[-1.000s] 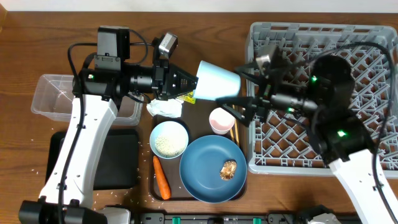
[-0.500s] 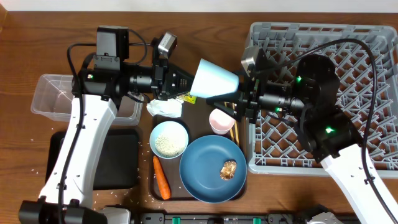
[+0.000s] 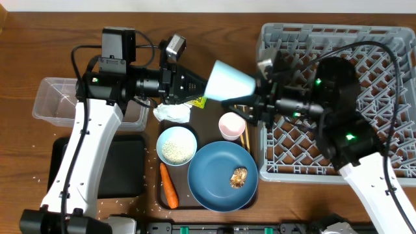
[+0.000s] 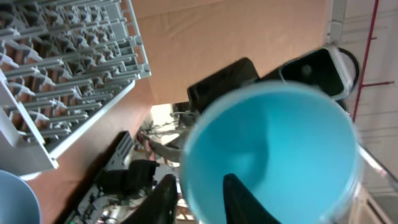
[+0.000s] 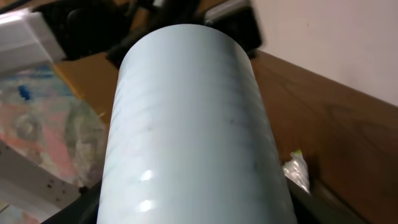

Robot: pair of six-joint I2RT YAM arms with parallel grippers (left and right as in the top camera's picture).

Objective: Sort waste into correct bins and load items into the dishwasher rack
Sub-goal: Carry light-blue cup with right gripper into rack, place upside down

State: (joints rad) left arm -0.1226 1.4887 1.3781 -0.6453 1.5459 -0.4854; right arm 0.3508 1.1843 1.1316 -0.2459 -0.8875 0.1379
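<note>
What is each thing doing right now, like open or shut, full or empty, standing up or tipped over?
blue cup: empty, on its side in the air between both grippers.
right gripper: shut on the blue cup's base.
left gripper: fingers apart around the rim.
pink cup: upright, looks empty.
white bowl: upright, holding rice.
blue plate: flat, brown food lump on it.

The cup [image 3: 231, 83] hangs between the two hands, its base in the right hand [image 3: 252, 97] and its rim at the left hand [image 3: 198, 88]. Under them a tray [image 3: 207, 121] on the surface carries a small cup [image 3: 231, 125] just below the right hand, with the bowl [image 3: 177, 145], plate [image 3: 214, 179] and carrot [image 3: 169, 185] nearer the front. The rack [image 3: 390, 39] stands to the right of the right hand, and the tub [image 3: 58, 101] lies well to the left of the left hand.
</note>
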